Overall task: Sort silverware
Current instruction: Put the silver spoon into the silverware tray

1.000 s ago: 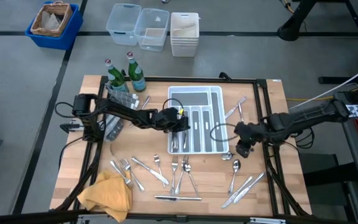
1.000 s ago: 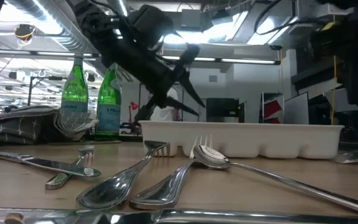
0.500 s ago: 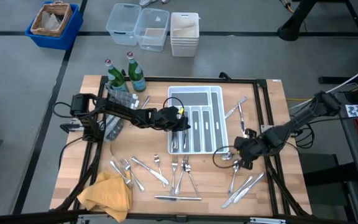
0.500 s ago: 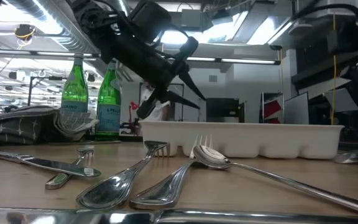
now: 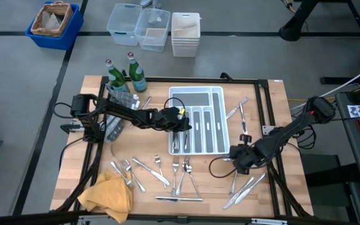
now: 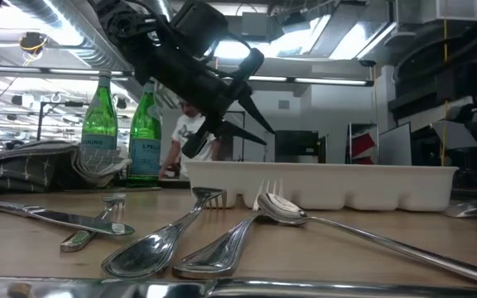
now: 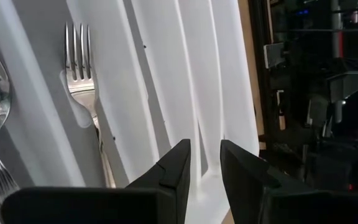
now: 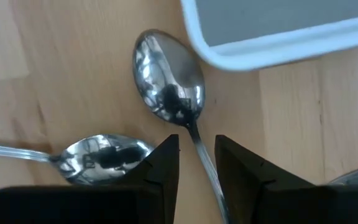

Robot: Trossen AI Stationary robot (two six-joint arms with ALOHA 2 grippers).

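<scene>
Item: right gripper (image 8: 196, 163), working beside cutlery tray (image 5: 196, 100) near its front right corner. We are seeing fingers (image 8: 160, 168) slightly apart, straddling handle of spoon (image 8: 168, 81) lying on wood; nothing clamped yet. Second spoon (image 8: 104, 155) lying just beside, touching neither finger.

Advice: we are judging best grip low on neck, fingers square across handle, clear of neighbouring spoon.

Item: left gripper (image 7: 205, 163), hovering over tray, fingers slightly apart, empty. Fork (image 7: 82, 81) lying in compartment beside it.
</scene>
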